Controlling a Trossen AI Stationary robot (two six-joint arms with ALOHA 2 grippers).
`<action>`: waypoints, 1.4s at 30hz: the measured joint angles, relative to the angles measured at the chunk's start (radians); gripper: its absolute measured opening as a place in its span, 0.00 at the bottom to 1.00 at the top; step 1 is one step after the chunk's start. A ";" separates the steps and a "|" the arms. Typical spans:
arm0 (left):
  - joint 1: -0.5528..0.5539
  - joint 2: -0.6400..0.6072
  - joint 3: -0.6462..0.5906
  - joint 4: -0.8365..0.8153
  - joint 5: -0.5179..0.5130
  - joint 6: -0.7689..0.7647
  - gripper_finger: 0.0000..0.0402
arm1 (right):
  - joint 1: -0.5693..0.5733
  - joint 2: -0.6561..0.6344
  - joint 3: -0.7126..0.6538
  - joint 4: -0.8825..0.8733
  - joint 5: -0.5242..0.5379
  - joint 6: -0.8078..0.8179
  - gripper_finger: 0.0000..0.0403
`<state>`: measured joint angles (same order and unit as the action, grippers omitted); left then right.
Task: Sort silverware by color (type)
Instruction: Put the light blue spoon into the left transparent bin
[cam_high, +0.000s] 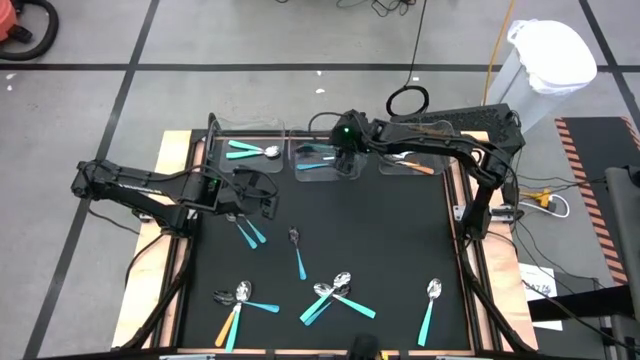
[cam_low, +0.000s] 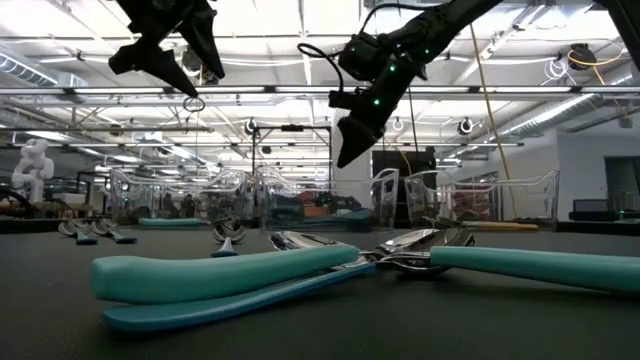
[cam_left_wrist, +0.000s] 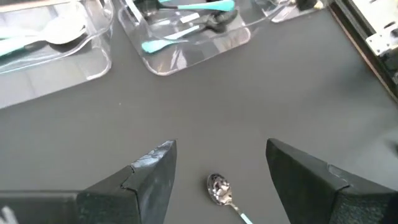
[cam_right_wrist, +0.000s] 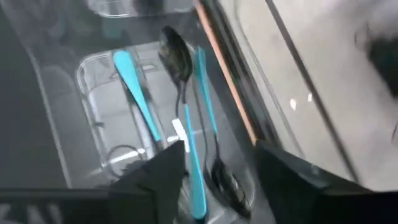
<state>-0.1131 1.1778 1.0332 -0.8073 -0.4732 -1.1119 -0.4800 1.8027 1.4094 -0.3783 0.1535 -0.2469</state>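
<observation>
My right gripper (cam_high: 347, 158) (cam_right_wrist: 221, 152) hangs open over the middle clear tray (cam_high: 322, 163) at the table's far edge. Light-blue-handled spoons (cam_right_wrist: 186, 143) lie in that tray, under and between its fingers; I see no touch. My left gripper (cam_high: 258, 195) (cam_left_wrist: 221, 149) is open, raised above the black mat at the table's left. A small blue-handled spoon (cam_left_wrist: 217, 188) (cam_high: 297, 250) lies flat on the mat beyond its fingers. The left tray holds a teal spoon (cam_high: 250, 152). The right tray holds orange-handled pieces (cam_high: 415, 165).
More spoons lie flat on the mat: a light blue pair (cam_high: 250, 232), an orange-and-blue group (cam_high: 235, 300), a teal cluster (cam_high: 335, 295) and one teal spoon (cam_high: 430, 305). The mat's middle (cam_high: 380, 230) holds the small blue-handled spoon. Wooden rims (cam_high: 460, 250) border the mat.
</observation>
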 joint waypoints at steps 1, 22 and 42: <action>-0.003 0.000 0.000 -0.004 0.001 0.000 0.62 | 0.006 -0.010 0.000 -0.018 0.002 0.053 0.52; 0.023 0.000 0.000 0.010 0.116 0.329 0.62 | 0.462 -0.136 0.000 -0.302 0.018 0.981 0.47; -0.139 0.000 -0.223 0.016 0.155 -0.095 0.62 | 0.711 -0.117 -0.001 -0.204 0.110 1.424 0.46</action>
<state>-0.2525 1.1782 0.8102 -0.7914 -0.3178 -1.2070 0.2312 1.6859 1.4082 -0.5823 0.2630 1.1767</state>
